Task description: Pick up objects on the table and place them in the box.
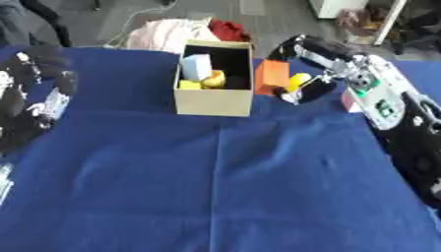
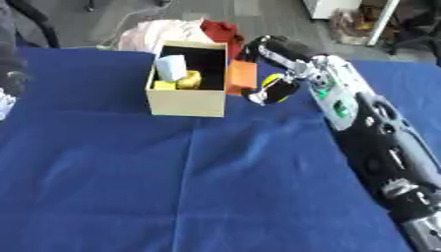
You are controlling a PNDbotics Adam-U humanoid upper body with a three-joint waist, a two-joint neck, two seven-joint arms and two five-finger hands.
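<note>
An open cardboard box stands at the back middle of the blue table. Inside it lie a pale blue block and yellow pieces. An orange block is held in the air by the box's right wall. My right hand is closed on that block, in front of a small yellow object, low over the cloth. Its arm runs in from the lower right. My left hand is held up at the table's left edge, open, with nothing in it.
Pink cloth and red cloth lie on the floor beyond the table's far edge. A small red and white thing shows under my right arm. Blue cloth covers the whole near half of the table.
</note>
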